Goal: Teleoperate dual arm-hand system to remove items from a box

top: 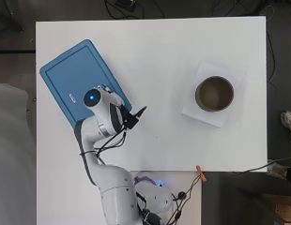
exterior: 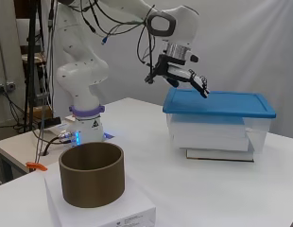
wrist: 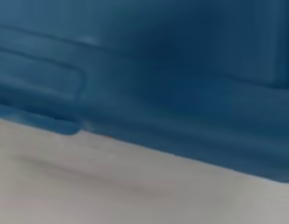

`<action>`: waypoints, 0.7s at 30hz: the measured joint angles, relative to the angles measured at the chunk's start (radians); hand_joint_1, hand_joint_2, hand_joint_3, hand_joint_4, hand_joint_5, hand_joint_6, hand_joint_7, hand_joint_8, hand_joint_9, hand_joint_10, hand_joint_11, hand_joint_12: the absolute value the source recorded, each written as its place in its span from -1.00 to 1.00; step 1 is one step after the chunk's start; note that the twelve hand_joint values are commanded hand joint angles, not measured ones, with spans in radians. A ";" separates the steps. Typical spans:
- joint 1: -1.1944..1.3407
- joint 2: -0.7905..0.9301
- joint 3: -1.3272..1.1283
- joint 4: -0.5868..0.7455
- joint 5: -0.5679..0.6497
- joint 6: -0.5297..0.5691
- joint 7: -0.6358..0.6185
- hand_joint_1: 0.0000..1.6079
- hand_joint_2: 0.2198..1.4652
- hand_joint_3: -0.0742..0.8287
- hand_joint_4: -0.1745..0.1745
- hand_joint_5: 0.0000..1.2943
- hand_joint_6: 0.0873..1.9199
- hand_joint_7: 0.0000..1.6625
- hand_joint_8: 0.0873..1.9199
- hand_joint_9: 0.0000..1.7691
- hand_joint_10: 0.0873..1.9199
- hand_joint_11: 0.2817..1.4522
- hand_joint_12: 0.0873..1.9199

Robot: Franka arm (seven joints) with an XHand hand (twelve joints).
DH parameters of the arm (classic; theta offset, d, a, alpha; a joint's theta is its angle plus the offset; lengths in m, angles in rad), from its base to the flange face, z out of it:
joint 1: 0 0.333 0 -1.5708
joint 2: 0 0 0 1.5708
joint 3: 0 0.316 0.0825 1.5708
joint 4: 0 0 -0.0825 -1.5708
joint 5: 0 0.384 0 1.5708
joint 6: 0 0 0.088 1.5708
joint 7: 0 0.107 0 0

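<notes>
Box (exterior: 217,132), clear plastic under a blue lid (top: 77,77), sits shut at 10 o'clock on the bench (top: 159,56), the robot hand (exterior: 189,78) hovering over its near edge, fingers relaxed, holding nothing; I judge lid removal comes next, needing purchase on the lid's rim.

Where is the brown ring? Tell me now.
In the overhead view, the brown ring sits at the table's right on a white box, far from the blue-lidded box at the left.
</notes>
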 joint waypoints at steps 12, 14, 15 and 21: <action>0.057 -0.163 -0.007 -0.174 0.073 -0.009 -0.145 -0.86 -0.18 -0.88 -0.20 -0.97 -1.00 -0.85 -1.00 -0.73 -1.00 -0.80 -1.00; 0.072 -0.256 -0.020 -0.255 0.090 -0.002 -0.137 -0.82 -0.15 -0.86 -0.24 -0.96 -1.00 -0.84 -1.00 -0.71 -1.00 -0.78 -1.00; 0.076 -0.287 -0.024 -0.274 0.087 -0.002 -0.126 -0.78 -0.13 -0.84 -0.26 -0.96 -1.00 -0.84 -1.00 -0.70 -1.00 -0.77 -1.00; 0.096 -0.367 0.061 -0.346 -0.086 -0.011 0.039 -0.64 -0.10 -0.83 -0.31 -0.99 -1.00 -0.90 -1.00 -0.72 -1.00 -0.77 -1.00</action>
